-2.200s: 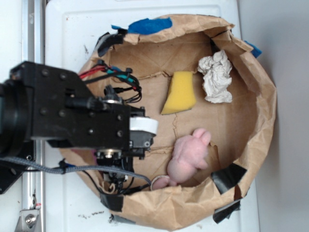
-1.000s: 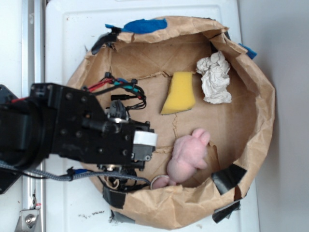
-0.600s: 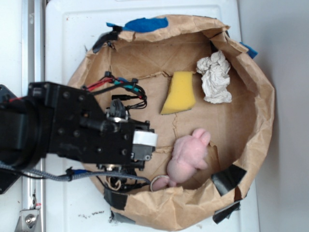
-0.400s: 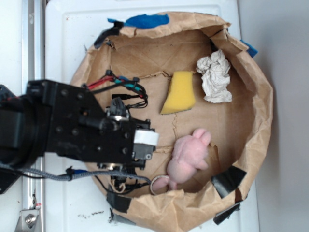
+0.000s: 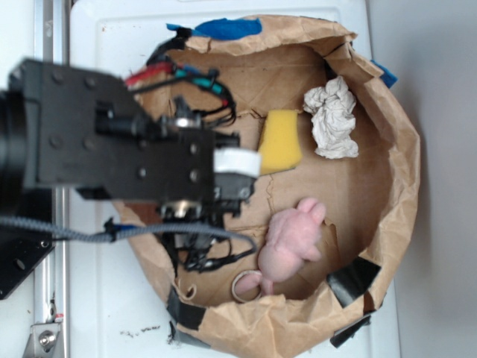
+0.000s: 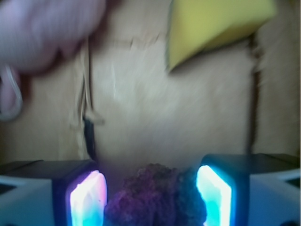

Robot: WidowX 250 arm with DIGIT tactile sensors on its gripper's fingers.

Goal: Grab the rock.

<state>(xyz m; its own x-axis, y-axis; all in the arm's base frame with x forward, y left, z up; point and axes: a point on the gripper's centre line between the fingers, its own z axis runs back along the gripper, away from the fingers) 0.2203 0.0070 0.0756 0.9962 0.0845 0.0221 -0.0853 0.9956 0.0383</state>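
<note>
Rock (image 6: 157, 195) sits between the tool's (image 6: 150, 195) two lit pads, which look clamped against its sides, above the paper bag's floor (image 6: 155, 108) near its left edge. Its crumbly, lumpy surface could slip or shed if the pinch loosens.

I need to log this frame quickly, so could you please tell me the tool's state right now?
Tool: a rough, dark, crumbly rock sits between its glowing pads, and it is gripped.
</note>
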